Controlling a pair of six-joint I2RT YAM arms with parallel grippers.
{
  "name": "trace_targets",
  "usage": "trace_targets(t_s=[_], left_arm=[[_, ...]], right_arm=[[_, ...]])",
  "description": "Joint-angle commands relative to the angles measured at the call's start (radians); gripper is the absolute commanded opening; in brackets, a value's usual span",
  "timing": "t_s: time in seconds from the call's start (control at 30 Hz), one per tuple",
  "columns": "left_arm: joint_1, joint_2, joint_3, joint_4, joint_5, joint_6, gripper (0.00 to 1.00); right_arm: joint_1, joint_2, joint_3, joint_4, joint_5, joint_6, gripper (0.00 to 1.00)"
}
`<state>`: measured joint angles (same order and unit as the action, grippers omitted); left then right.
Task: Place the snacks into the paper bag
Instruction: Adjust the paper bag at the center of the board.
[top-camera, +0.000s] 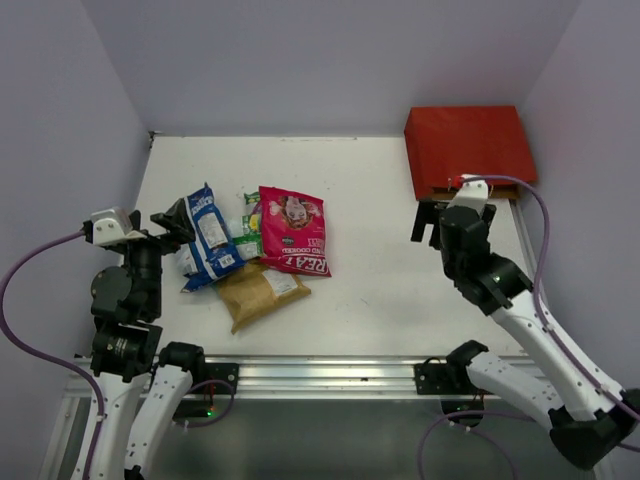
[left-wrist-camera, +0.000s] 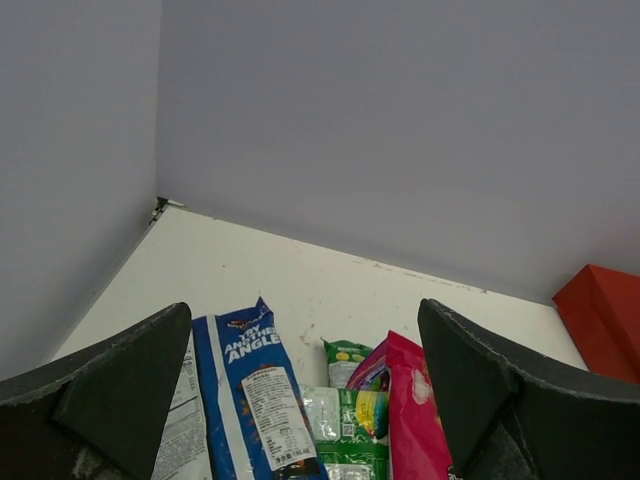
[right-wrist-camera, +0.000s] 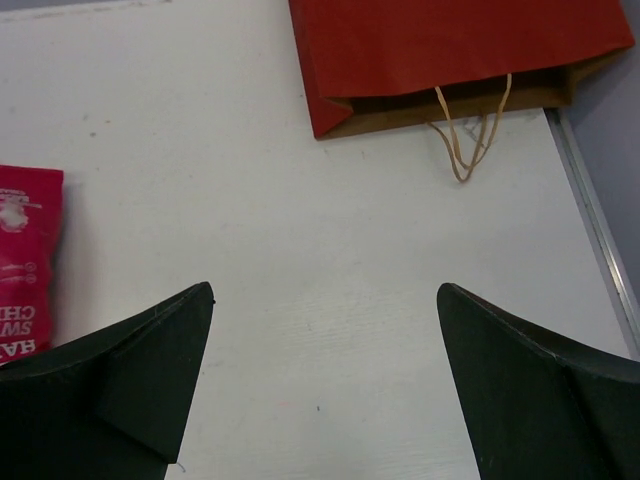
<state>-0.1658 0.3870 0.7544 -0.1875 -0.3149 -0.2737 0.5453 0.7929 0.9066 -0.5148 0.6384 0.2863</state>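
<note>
Just beyond the right gripper (right-wrist-camera: 325, 290) lies the paper bag (right-wrist-camera: 450, 35).

One paper bag (top-camera: 468, 150); one pink packet (top-camera: 293, 230), one blue packet (top-camera: 210, 235), one tan packet (top-camera: 258, 292).

table (top-camera: 380, 290): white, flat | walls (top-camera: 300, 60): pale lavender | rail (top-camera: 330, 372): metal, near edge

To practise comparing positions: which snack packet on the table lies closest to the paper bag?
The large pink packet: it lies rightmost of them all, on the side toward the red-brown paper bag.
</note>
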Motion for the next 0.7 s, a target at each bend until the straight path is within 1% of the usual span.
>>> trace_targets(t_s=[0.0,0.03,0.1,0.17,0.2,0.3,0.33,0.4,0.43,0.5,0.53,0.57,0.6,0.63,0.67], left_arm=[[-0.003,0.012,-0.009,0.046,0.017,-0.015,1.00],[-0.005,0.010,-0.010,0.046,0.017,-0.013,1.00],[-0.005,0.010,-0.013,0.048,0.017,-0.013,1.00],[-0.009,0.009,-0.015,0.054,0.022,-0.013,1.00],[-0.011,0.007,-0.017,0.053,0.023,-0.013,1.00],[-0.020,0.007,-0.018,0.054,0.016,-0.010,1.00],[-0.027,0.007,-0.018,0.054,0.017,-0.009,1.00],[-0.038,0.009,-0.017,0.054,0.020,-0.005,1.00],[-0.041,0.009,-0.018,0.056,0.020,-0.002,1.00],[-0.051,0.009,-0.021,0.056,0.022,-0.002,1.00],[-0.054,0.009,-0.021,0.056,0.022,-0.002,1.00],[-0.057,0.007,-0.023,0.060,0.023,0.001,1.00],[-0.058,0.009,-0.026,0.059,0.023,0.001,1.00],[-0.060,0.009,-0.024,0.060,0.025,0.002,1.00],[-0.060,0.007,-0.024,0.060,0.028,0.004,1.00]], right_arm=[[-0.019,0.153,0.058,0.051,0.076,0.040,0.99],[-0.033,0.192,0.073,0.068,0.064,0.042,0.98],[-0.105,0.282,0.086,0.129,-0.012,0.045,0.99],[-0.184,0.330,0.104,0.172,-0.070,0.051,0.98],[-0.203,0.379,0.107,0.221,-0.069,0.045,0.98],[-0.271,0.459,0.146,0.283,-0.062,0.024,0.99],[-0.318,0.515,0.173,0.297,-0.075,0.019,0.99],[-0.366,0.571,0.198,0.344,-0.124,0.019,0.98],[-0.386,0.638,0.231,0.352,-0.138,0.017,0.99],[-0.435,0.713,0.274,0.357,-0.152,0.007,0.99],[-0.452,0.748,0.319,0.351,-0.182,0.005,0.98],[-0.485,0.817,0.339,0.345,-0.200,0.007,0.99],[-0.502,0.845,0.356,0.337,-0.221,0.007,0.98],[-0.518,0.868,0.383,0.335,-0.282,0.007,0.99],[-0.540,0.917,0.400,0.332,-0.311,-0.001,0.98]])
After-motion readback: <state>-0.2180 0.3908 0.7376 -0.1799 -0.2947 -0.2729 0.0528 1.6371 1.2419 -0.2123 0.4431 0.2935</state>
